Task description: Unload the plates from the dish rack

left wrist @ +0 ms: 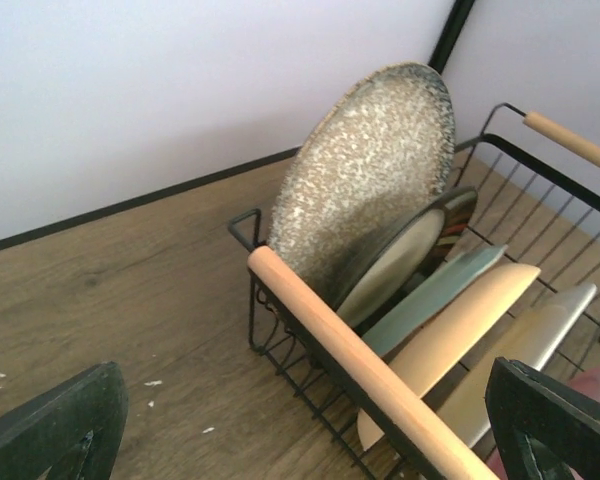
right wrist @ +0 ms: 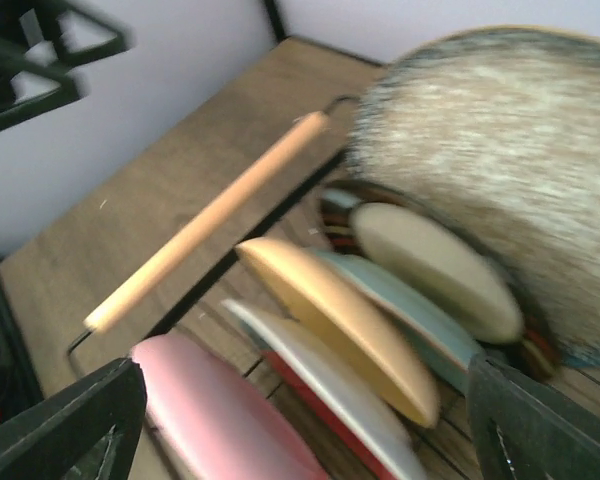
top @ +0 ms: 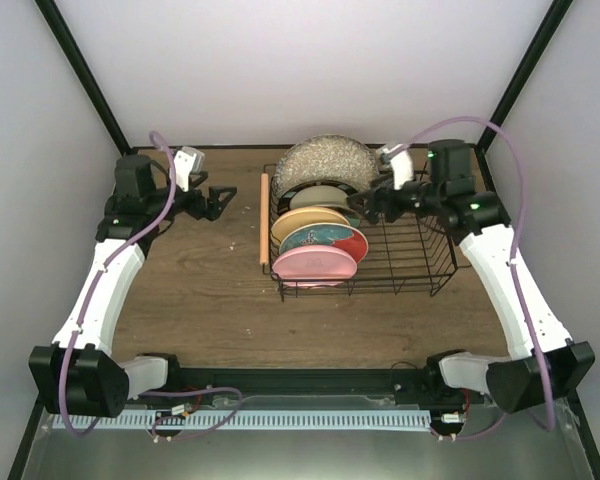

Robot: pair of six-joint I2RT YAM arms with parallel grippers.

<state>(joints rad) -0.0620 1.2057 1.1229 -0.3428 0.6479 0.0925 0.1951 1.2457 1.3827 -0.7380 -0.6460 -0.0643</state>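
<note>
wood desk [top: 200,300], white walls [top: 310,70] behind dish rack [top: 410,255], plates [top: 310,222] standing inside, left pincer [top: 218,203] beside it, spread apart, right pincer [top: 366,206] over it, apart too

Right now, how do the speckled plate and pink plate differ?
The speckled plate is much larger than the pink plate. The speckled plate is mottled grey, the pink plate plain. The speckled plate is rearmost in the row, the pink plate frontmost. Both stand on edge in the dish rack.
</note>
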